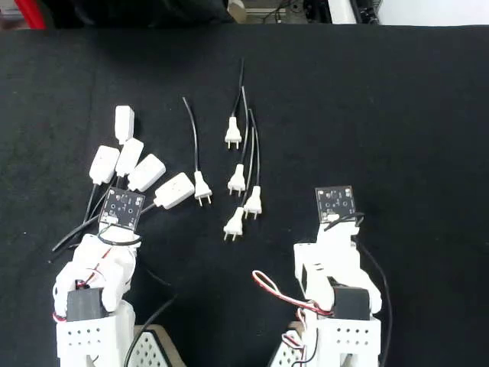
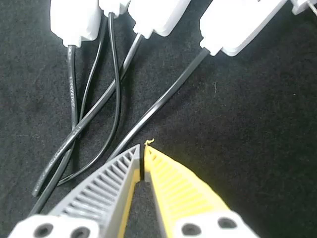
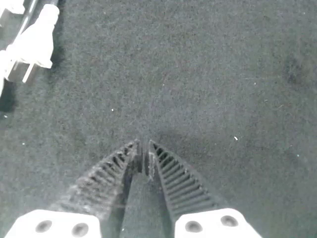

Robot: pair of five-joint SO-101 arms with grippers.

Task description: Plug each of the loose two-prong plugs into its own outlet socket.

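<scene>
Plugs (image 1: 237,180), five of them, lay loose near the middle of the black tabletop (image 1: 397,115). Each was white with two prongs and a thin black lead, and none sat in a socket. Five white sockets (image 1: 128,156) fanned out on the left side, just ahead of the left arm (image 1: 99,267), with their black cords (image 2: 74,99) trailing back beneath it. One plug (image 1: 202,188) lay just beside the end socket (image 1: 174,189). The left fingers (image 2: 140,152) were closed together with nothing in them, low over the cords. The right fingers (image 3: 137,148) were likewise closed and empty above bare cloth, well apart from another plug (image 3: 32,47).
</scene>
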